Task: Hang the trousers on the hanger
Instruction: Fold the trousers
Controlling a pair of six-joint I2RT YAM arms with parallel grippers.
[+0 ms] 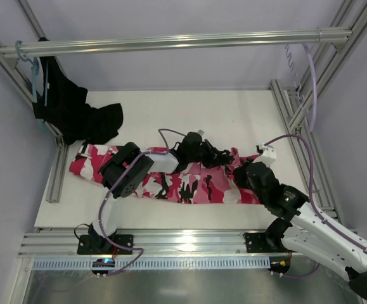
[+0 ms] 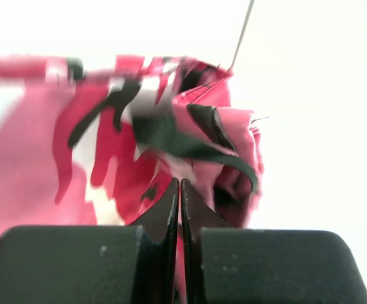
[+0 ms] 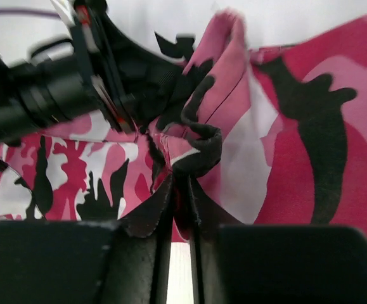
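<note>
So, far left: a teal-blue hanger (image 1: 36, 76) hooks over the left end of the metal rail (image 1: 170, 42). A black garment (image 1: 69, 111) hangs from it and spills onto the back left corner of the table (image 1: 234, 114).
Trousers: the trousers (image 1: 170, 183) lie lengthwise across the middle of the white table. Their left end is spread flat, and their right end is gathered into a raised bunch.
Left arm: it reaches from its base at the near edge, across the trousers, toward that bunch.
Left gripper: the left gripper (image 2: 180, 185) has its fingers pressed together. A sliver of pink cloth shows between them, and the bunched, black-banded edge sits right at the tips, so it pinches the trousers.
Right gripper: the right gripper (image 3: 180, 180) sits just to the right of the left one and meets the same bunch. Its fingers stand narrowly apart, with a fold of cloth between the tips and bare table showing through the gap lower down. Whether they squeeze the fold cannot be told.
Far right: the hanger (image 1: 312, 82) hangs from the right end of the rail. It is well apart from the trousers and from both grippers.
</note>
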